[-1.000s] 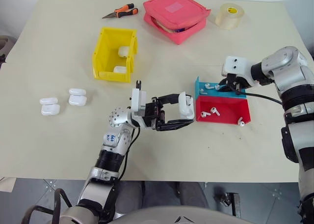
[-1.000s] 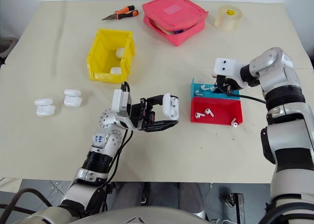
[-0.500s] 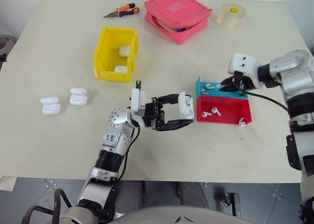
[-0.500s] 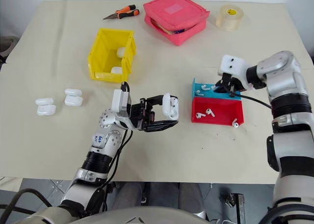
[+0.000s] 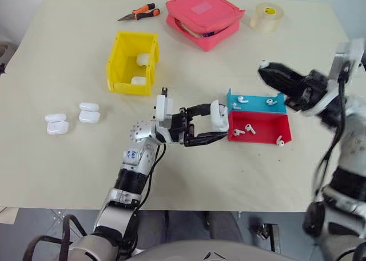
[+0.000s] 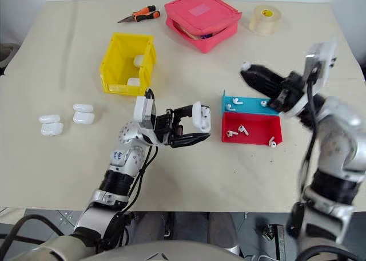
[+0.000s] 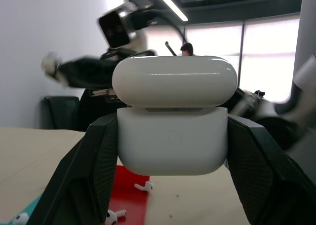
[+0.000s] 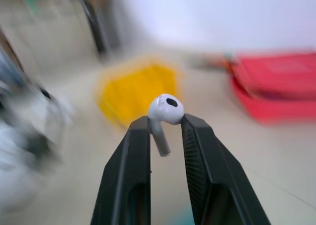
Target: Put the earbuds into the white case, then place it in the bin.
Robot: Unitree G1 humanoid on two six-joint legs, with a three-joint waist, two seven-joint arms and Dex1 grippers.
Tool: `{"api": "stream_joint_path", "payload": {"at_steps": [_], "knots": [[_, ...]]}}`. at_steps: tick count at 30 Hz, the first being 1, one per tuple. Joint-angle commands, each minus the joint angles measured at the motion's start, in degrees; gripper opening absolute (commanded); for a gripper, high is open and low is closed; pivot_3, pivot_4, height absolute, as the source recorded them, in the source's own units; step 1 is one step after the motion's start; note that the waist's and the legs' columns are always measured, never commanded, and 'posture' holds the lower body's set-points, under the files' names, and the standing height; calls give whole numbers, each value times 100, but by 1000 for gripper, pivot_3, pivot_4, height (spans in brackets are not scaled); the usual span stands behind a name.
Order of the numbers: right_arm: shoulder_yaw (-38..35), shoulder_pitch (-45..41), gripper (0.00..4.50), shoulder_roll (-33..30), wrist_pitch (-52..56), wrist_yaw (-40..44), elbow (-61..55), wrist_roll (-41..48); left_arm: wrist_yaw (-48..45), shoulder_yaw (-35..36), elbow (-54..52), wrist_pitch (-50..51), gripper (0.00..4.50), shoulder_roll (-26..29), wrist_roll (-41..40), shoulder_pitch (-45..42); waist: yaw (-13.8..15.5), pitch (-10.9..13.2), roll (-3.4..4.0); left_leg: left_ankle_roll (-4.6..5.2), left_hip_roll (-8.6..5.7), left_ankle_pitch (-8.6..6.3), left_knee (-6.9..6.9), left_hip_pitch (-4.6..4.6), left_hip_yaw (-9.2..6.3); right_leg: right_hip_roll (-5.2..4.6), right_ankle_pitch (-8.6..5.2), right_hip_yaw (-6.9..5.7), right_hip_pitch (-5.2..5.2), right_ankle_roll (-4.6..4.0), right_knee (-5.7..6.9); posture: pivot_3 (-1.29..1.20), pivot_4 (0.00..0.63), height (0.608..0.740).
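Observation:
My left gripper (image 5: 217,123) is shut on the white case (image 5: 219,115), held just above the table beside the trays. In the left wrist view the case (image 7: 173,136) sits between both fingers, its lid showing a thin gap. My right gripper (image 5: 265,68) hovers above the blue tray (image 5: 256,107), shut on one earbud (image 8: 165,112) by its head. More earbuds (image 5: 242,99) lie in the blue tray and in the red tray (image 5: 266,126). The yellow bin (image 5: 119,66) stands at the back left with two white cases inside.
Two more white cases (image 5: 57,123) lie on the table at the left. Orange-handled pliers (image 5: 137,13), a pink pouch (image 5: 205,16) and a roll of tape (image 5: 266,16) sit along the far edge.
My right gripper has lifted out of the blue tray with an earbud, rolled over and swung up towards me. The left gripper has kept still with the case.

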Motion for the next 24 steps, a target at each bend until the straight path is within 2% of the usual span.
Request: {"api": "stream_joint_path", "payload": {"at_steps": [1,3,9,24], "knots": [[-223,457,530,446,172,-849,-1157,1243,-75,111,123,-70,2812,-34,-105,-133,5,0,0,2,-11,0,-2,0,-2,-7,0,0,0,0,0,0,150,740],[-107,760,530,652,217,-1199,-1546,1809,-90,153,225,-85,2812,-42,-97,-226,11,0,0,6,-24,2,-3,0,-9,-17,0,-8,0,0,2,0,150,740],[277,1329,530,642,62,-1778,-1932,2674,-101,233,388,-116,2812,-85,-72,-368,-2,0,0,9,-34,4,-3,-1,-17,-28,0,-33,2,0,2,0,150,740],[1118,1745,530,572,-740,-1921,-1673,2368,-90,232,305,-32,2812,-141,-67,-369,-1,0,0,12,-37,5,-4,0,-15,-28,0,-37,3,0,5,0,150,740]]}}
